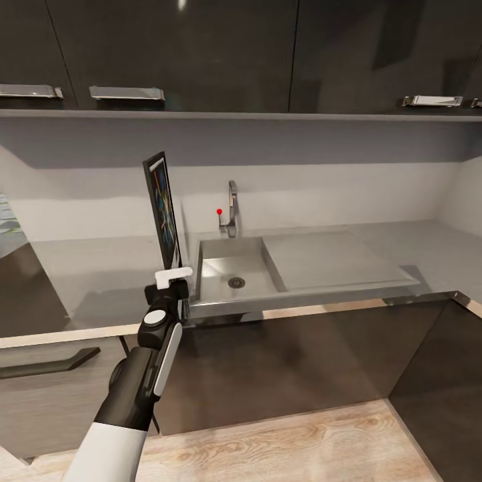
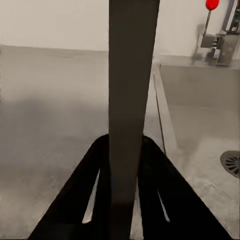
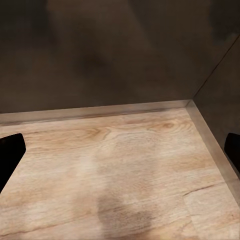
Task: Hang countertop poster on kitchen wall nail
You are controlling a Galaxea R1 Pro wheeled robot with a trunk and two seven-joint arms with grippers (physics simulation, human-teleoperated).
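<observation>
Currently, left gripper (image 1: 173,276) closed on the bottom edge of the poster (image 1: 163,209), held upright and edge-on above the tabletop (image 1: 94,274), just beside the sink (image 1: 231,271) and near the faucet (image 1: 231,209) with its red-tipped lever (image 1: 219,212). Right gripper (image 3: 120,150): fingertips (image 3: 10,155) wide apart, holding nothing, over the wooden floor (image 3: 115,170) at the dark cabinet base (image 3: 100,55).

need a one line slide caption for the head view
Left gripper holds the framed poster upright, edge-on, above the grey kitchen countertop beside the steel sink and faucet.
</observation>
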